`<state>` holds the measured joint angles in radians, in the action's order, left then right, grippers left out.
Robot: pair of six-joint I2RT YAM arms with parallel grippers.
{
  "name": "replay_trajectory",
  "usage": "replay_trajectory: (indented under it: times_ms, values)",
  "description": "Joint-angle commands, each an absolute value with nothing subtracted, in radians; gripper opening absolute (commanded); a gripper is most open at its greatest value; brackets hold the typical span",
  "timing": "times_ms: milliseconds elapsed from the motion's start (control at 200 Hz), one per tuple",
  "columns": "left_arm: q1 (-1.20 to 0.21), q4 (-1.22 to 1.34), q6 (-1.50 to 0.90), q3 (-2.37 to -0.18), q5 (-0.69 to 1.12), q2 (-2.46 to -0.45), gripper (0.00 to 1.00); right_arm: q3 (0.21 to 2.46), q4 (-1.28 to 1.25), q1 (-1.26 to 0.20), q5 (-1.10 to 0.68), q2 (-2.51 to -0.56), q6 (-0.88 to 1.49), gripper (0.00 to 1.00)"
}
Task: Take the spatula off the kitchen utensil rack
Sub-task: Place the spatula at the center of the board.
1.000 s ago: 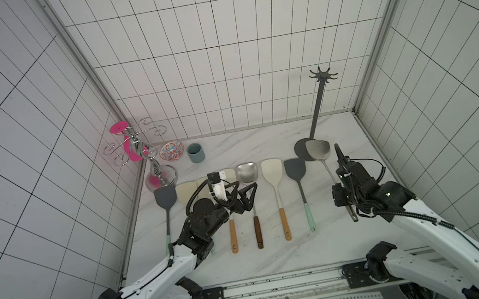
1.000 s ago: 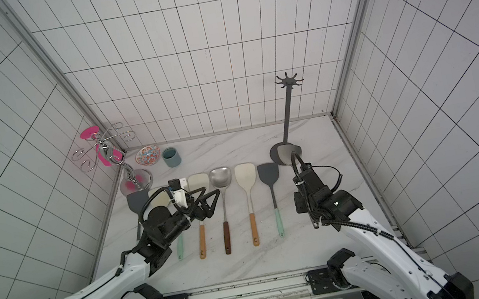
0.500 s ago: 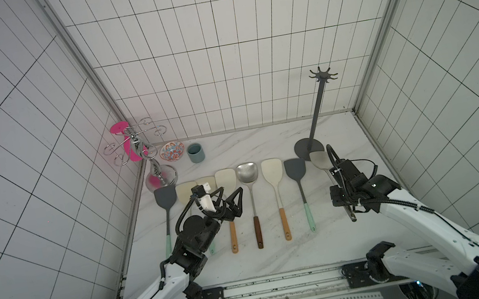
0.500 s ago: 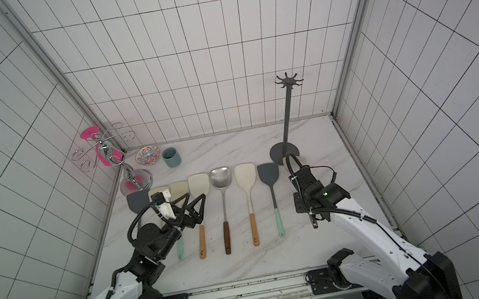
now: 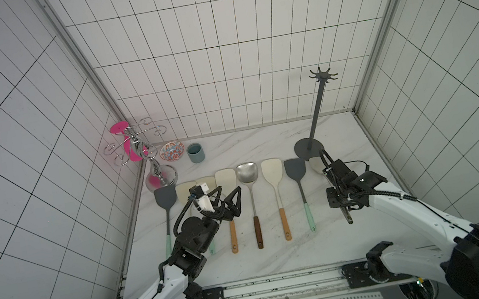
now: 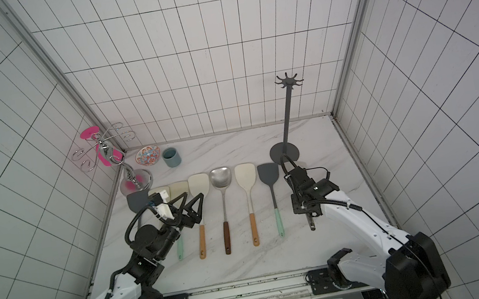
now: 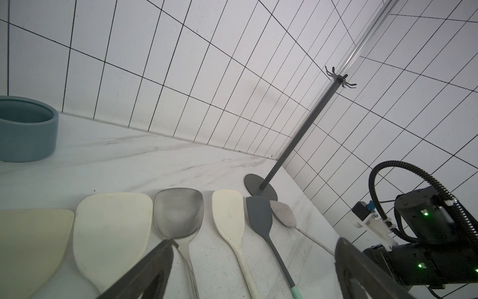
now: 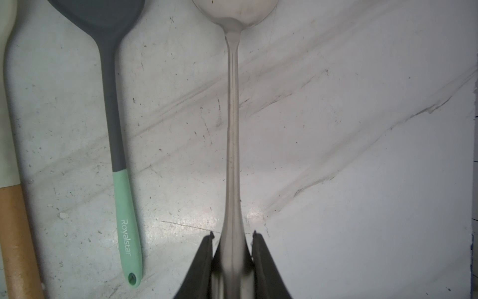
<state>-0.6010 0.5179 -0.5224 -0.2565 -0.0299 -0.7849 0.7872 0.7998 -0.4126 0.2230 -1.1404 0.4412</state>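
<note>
We see the right gripper point(image 8: 232, 234) pinching the spatula point(image 8: 232, 116) by its handle, blade ahead of the jaws, low beside the rack point(image 5: 316, 120) base, well below its hooks, our left gripper point(image 5: 230, 189) spread wide.

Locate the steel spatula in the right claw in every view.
Top view: steel spatula, head showing at the row's right end.
Top view: only its handle end shows.
Left wrist: head beside the rack base.
Right wrist: shaft through the middle, into the right claw.
Landmark: the grey mint-handled spatula lies next to it in all four.
</note>
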Motion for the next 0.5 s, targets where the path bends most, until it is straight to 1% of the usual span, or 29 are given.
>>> replay_trajectory:
  times_ms: [0,315,495]
  values:
    - [-0.597,0.522,-0.511,-0.245,-0.040,-0.772,0.98,0.771,0.829,-0.413,0.221,-1.153,0.478,0.00]
    - [-0.597,0.522,-0.518,-0.241,-0.034,-0.771,0.98,0.727,0.870,-0.413,0.223,-1.186,0.627,0.00]
    - [-0.597,0.525,-0.521,-0.240,-0.025,-0.777,0.98,0.721,0.852,-0.412,0.217,-1.208,0.618,0.00]
